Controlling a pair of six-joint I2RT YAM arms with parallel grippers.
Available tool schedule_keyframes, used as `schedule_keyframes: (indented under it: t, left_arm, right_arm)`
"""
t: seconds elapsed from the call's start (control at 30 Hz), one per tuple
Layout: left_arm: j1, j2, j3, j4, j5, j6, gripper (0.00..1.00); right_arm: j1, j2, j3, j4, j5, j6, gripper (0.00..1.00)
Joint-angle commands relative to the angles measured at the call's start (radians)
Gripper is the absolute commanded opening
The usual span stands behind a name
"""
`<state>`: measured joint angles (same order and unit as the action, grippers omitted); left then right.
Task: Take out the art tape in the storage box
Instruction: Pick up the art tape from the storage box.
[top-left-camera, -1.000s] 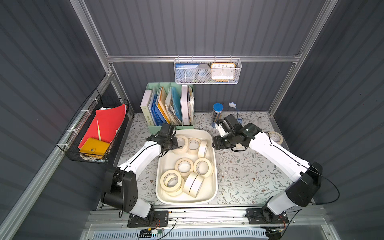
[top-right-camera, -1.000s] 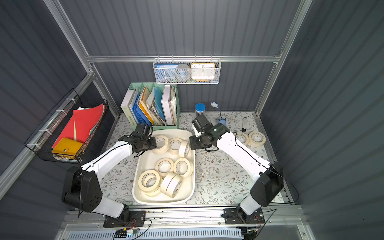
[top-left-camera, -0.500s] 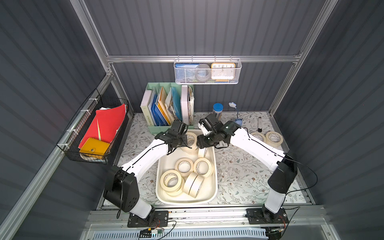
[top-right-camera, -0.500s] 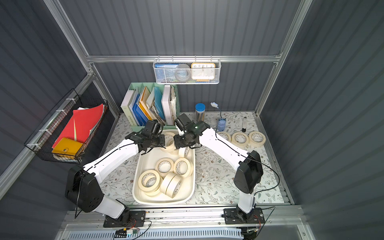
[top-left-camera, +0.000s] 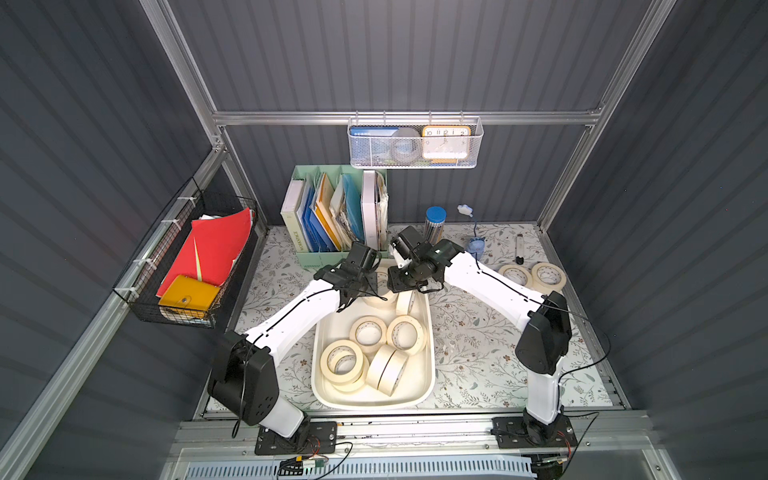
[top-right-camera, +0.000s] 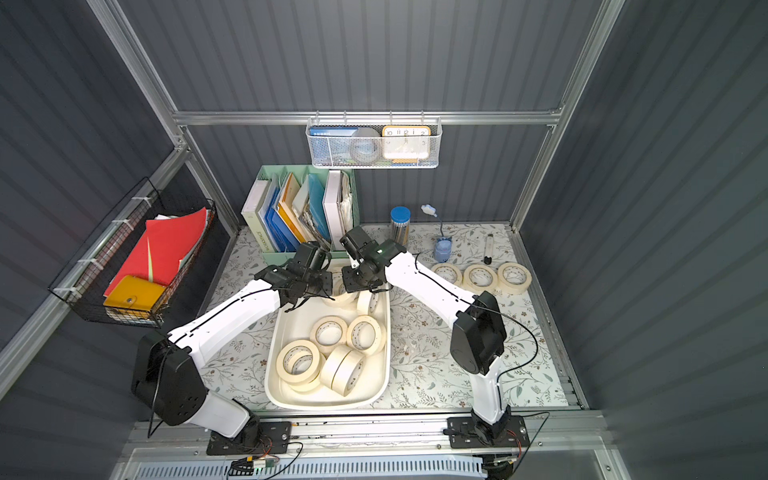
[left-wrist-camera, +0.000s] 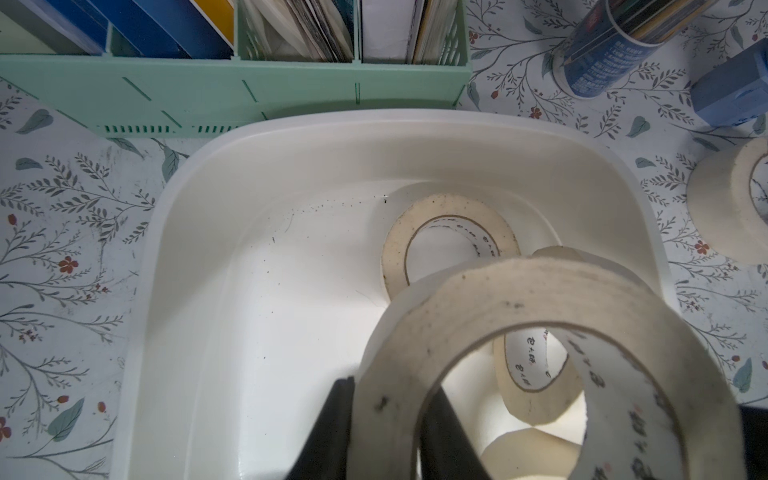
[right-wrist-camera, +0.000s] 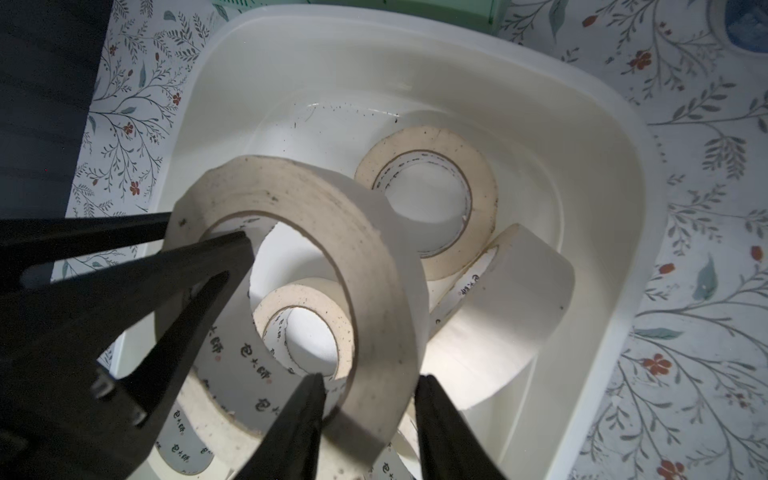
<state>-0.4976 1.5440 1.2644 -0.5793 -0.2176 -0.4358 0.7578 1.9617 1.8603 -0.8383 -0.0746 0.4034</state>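
You are partway through, and most of the job lies ahead. Three tape rolls (top-right-camera: 481, 277) lie flat in a row on the desk (top-left-camera: 465, 353), at its far right and well apart from the box (top-left-camera: 332, 324). Those count as done. Every other roll is in the box or above it.

Your left claw (left-wrist-camera: 388, 432) is clamped on the wall of one raised roll (right-wrist-camera: 291, 195), one finger inside the ring and one outside. It holds the roll tilted above the far end of the box, not yet past the rim. Your right claw (right-wrist-camera: 370, 386) straddles the wall of that same roll with its jaws narrow, one finger inside and one outside. You cannot tell from the wrist view whether it has pinched yet. This looks to me like a pass from one claw to the other.

The count is one box, two claws, three rolls out and one roll in the air. Under it at the far end are three more:
- a flat roll (right-wrist-camera: 424, 183) in the corner
- another flat roll (right-wrist-camera: 303, 328) below the ring
- a roll on edge (right-wrist-camera: 511, 291) leaning on the side wall

The near-end heap (top-left-camera: 388, 370) shows at least four rolls, but they are stacked and leaning, so its exact number is hidden. That leaves you at least eight rolls to bring out.
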Motion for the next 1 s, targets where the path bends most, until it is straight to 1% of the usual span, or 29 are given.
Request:
schedule_keyframes:
  t: [0.0,0.03,0.13,0.2,0.23,0.3,0.33,0.37,0.53,0.57,0.6,0.63,0.67,0.73,0.8,0.9,0.97]
  left_arm:
    - [-0.009,-0.055,0.03,0.038,0.051,-0.011,0.25]
    - [-0.01,-0.06,0.031,0.039,0.053,-0.011,0.25]
    - [-0.013,-0.067,0.031,0.036,0.055,-0.013,0.25]
    - [-0.014,-0.073,0.027,0.041,0.062,-0.017,0.25]
    - [-0.015,-0.076,0.026,0.045,0.068,-0.018,0.25]
    - [-0.016,-0.079,0.027,0.042,0.068,-0.017,0.27]
    - [-0.015,-0.081,0.027,0.045,0.07,-0.018,0.31]
    - [-0.016,-0.085,0.025,0.05,0.073,-0.018,0.33]
    - [-0.016,-0.128,-0.001,0.107,0.115,-0.006,0.47]
    - [-0.016,-0.144,-0.012,0.13,0.132,0.0,0.55]
    - [-0.016,-0.158,-0.023,0.149,0.146,0.011,0.66]
    - [-0.016,-0.179,-0.033,0.173,0.159,0.018,0.79]
    - [-0.016,-0.201,-0.046,0.194,0.162,0.024,0.85]
    - [-0.016,-0.242,-0.059,0.215,0.162,0.03,0.89]
    - [-0.015,-0.28,-0.069,0.219,0.152,0.024,0.99]
    - [-0.015,-0.329,-0.08,0.209,0.079,0.025,1.0]
    - [-0.015,-0.339,-0.081,0.195,0.05,0.036,1.0]
  right_arm:
    - [0.0,0.026,0.023,-0.001,0.019,0.001,0.46]
    - [-0.002,0.031,0.022,0.0,0.018,0.001,0.48]
    - [-0.002,0.033,0.023,0.003,0.028,0.006,0.44]
    - [-0.004,0.037,0.025,0.002,0.028,0.005,0.44]
    - [-0.006,0.04,0.025,0.001,0.028,0.007,0.39]
    - [-0.006,0.042,0.025,-0.002,0.034,0.009,0.2]
    - [-0.008,0.04,0.025,-0.004,0.039,0.009,0.09]
    - [-0.009,0.038,0.025,-0.006,0.047,0.011,0.0]
    - [-0.024,0.031,0.022,-0.014,0.061,0.013,0.0]
    - [-0.029,0.03,0.021,-0.016,0.061,0.013,0.0]
    - [-0.032,0.029,0.02,-0.016,0.062,0.014,0.0]
    - [-0.037,0.026,0.019,-0.019,0.064,0.014,0.0]
    - [-0.045,0.024,0.017,-0.021,0.065,0.016,0.0]
    - [-0.062,0.015,0.012,-0.031,0.064,0.017,0.0]
    - [-0.083,-0.005,-0.003,-0.037,0.074,0.017,0.0]
    - [-0.12,-0.062,-0.036,-0.069,0.115,0.005,0.0]
    - [-0.157,-0.128,-0.079,-0.089,0.137,-0.003,0.0]
